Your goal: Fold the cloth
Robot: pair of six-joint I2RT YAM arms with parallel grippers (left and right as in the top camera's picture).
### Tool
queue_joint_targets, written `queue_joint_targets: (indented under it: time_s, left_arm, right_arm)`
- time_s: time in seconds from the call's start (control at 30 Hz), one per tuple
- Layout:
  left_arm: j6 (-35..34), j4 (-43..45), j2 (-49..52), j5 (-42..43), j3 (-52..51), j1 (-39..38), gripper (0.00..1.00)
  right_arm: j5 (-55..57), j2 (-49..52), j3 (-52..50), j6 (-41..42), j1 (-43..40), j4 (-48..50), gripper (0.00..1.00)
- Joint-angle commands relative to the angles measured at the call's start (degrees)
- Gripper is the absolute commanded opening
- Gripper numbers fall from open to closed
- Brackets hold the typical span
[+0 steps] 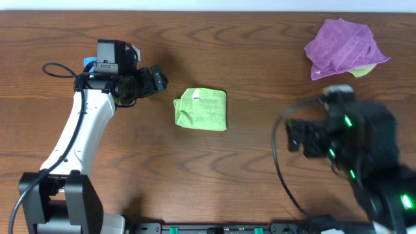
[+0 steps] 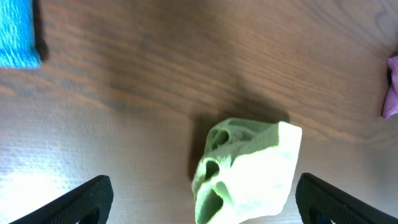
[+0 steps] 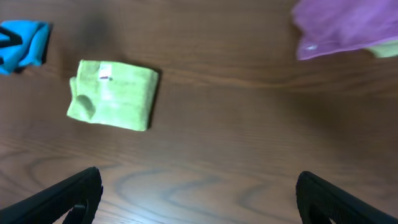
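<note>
1. Overhead view: the cloth (image 1: 201, 109) lies mid-way across the table (image 1: 260, 39) as a compact folded square with its tag up, so the folding looks finished.
2. The left gripper (image 1: 160, 79) and right gripper (image 1: 290, 136) flank it, both spread, empty and clear of it.

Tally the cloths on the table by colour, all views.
Lime-green cloth: 1
Purple cloth: 1
Blue cloth: 1
Yellow-green piece peeking from under the purple one: 1, kind unclear
Total: 4

Folded lime-green cloth (image 3: 113, 94) left, purple cloth (image 3: 345, 28) top right, wooden table (image 3: 236, 137).
</note>
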Motion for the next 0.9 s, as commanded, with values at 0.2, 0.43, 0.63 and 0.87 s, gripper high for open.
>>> queue_joint_targets:
  time_s: [0.2, 0.43, 0.63, 0.87]
  left_arm:
    - [-1.7, -5.3, -2.3, 6.1, 1.1, 0.1, 0.95]
    - [-1.7, -10.6, -7.4, 6.9, 1.1, 0.1, 0.95]
    - [-1.7, -15.0, -13.3, 6.8, 1.1, 0.1, 0.95]
    - [-3.2, -21.7, -18.4, 6.8, 1.0, 0.0, 0.95]
  right_arm:
    - [2.6, -20.6, -12.8, 6.1, -1.0, -1.9, 0.99]
    - [3.1, -33.7, -20.6, 12.1, -1.0, -2.4, 0.99]
    - [4.3, -38.3, -22.8, 14.1, -1.0, -1.0, 0.99]
    - [7.2, -38.6, -23.7, 16.7, -1.0, -0.2, 0.99]
